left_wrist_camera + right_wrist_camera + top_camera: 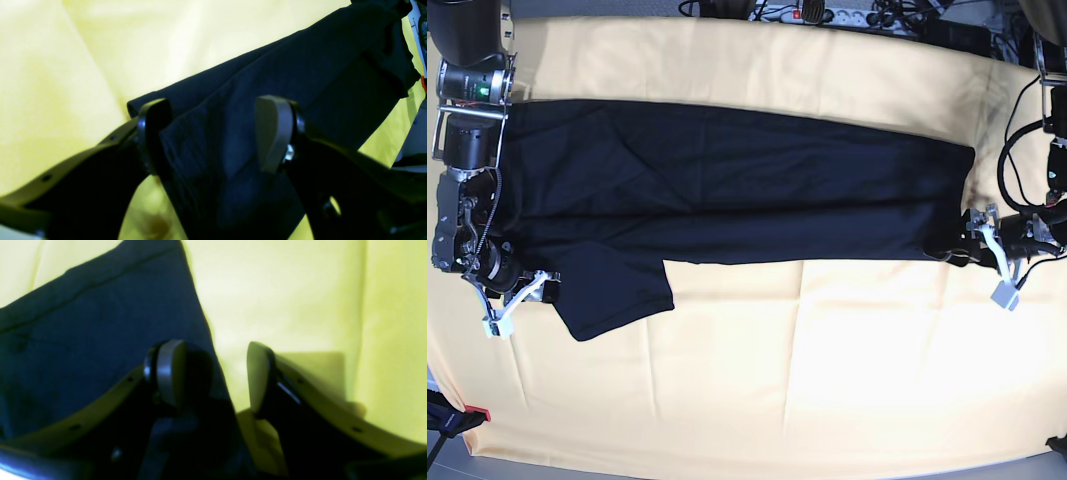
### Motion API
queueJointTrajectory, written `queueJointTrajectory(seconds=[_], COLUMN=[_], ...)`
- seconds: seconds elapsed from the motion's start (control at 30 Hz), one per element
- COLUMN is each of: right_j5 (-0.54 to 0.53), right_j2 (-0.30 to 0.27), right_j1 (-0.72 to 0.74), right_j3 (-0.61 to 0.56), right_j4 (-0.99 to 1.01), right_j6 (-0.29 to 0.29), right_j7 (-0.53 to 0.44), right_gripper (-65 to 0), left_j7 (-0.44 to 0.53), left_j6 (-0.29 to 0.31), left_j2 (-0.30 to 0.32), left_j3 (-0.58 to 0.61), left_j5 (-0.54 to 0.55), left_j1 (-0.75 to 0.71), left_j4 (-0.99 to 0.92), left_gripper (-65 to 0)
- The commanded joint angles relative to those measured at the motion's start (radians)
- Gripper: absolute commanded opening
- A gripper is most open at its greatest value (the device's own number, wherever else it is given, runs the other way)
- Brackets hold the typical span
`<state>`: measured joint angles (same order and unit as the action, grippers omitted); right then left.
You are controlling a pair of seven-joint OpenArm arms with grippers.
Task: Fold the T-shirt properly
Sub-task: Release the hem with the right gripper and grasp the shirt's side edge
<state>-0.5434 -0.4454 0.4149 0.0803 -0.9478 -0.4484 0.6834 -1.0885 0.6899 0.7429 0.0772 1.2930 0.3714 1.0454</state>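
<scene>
The black T-shirt [727,190] lies spread lengthwise across the pale yellow cloth, with one sleeve flap [617,285] sticking out toward the near side at the left. My left gripper [989,250] is at the shirt's right end, well above its near corner. In the left wrist view this left gripper [213,133] stands open, with a folded ridge of the T-shirt [300,66] lying between its fingers. My right gripper [519,297] is at the shirt's left end beside the sleeve. It too is open [215,373], one finger [170,373] over the T-shirt's [83,340] edge, the other over bare cloth.
The yellow cloth [777,380] covers most of the table. A power strip and cables [827,14] lie along the far edge. More cables [1017,140] hang by the left arm on the right. A small red item [477,413] sits at the near left corner.
</scene>
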Motion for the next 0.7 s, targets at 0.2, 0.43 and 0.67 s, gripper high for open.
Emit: queueJointTrajectory(seconds=[0.2, 0.43, 0.67], right_j5=[-0.098, -0.189, -0.190], right_j2=[0.005, 0.013, 0.013], right_j1=[-0.003, -0.005, 0.013], right_j3=[0.005, 0.005, 0.005], right_j4=[0.007, 0.007, 0.006], right_j6=[-0.099, -0.211, -0.250], right_j7=[0.021, 0.035, 0.009], right_gripper=[-33.3, -33.6, -65.0], left_j7=[0.019, 0.019, 0.019], left_j6=[0.008, 0.008, 0.008], left_j2=[0.022, 0.022, 0.021], left_j3=[-0.010, -0.010, -0.010], left_j5=[0.025, 0.027, 0.049], left_j1=[0.022, 0.022, 0.022], left_j4=[0.013, 0.013, 0.013], left_gripper=[-24.5, -24.5, -24.5])
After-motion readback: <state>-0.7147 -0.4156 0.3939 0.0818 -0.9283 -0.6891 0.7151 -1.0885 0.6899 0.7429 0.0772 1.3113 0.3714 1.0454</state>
